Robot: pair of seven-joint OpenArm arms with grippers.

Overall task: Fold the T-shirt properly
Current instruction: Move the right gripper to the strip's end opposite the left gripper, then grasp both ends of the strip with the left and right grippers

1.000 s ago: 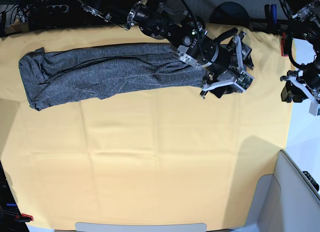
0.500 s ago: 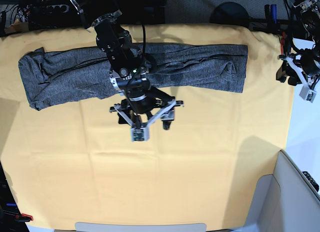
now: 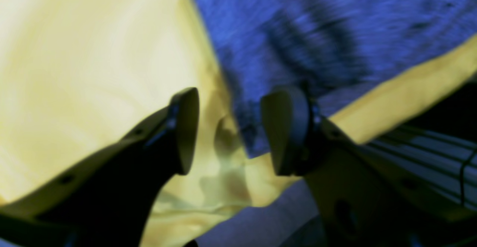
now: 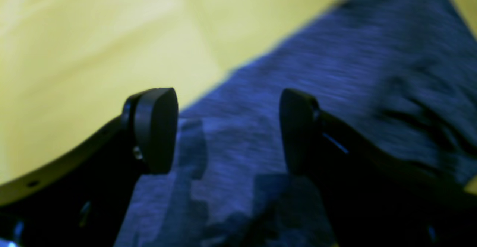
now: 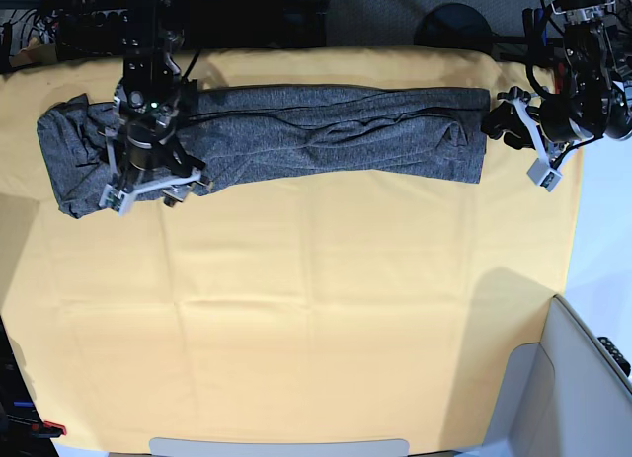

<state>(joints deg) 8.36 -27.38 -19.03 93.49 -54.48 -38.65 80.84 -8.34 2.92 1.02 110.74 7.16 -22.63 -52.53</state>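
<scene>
The T-shirt (image 5: 296, 136) is dark grey w/ tiny light speckles, no print. In the wrist views it looks blue. Table cloth (image 5: 296, 329) is plain yellow-orange. Both arms are black w/ white bits.

Base view: overhead, looking straight down on the whole table cloth (image 5: 296, 329). Wrist views: close and blurred, each looking out between its own fingers (image 3: 186, 127) (image 4: 156, 127). Shared with base: the T-shirt (image 5: 326, 136) (image 3: 316, 34) (image 4: 335, 90), opposite ends
</scene>
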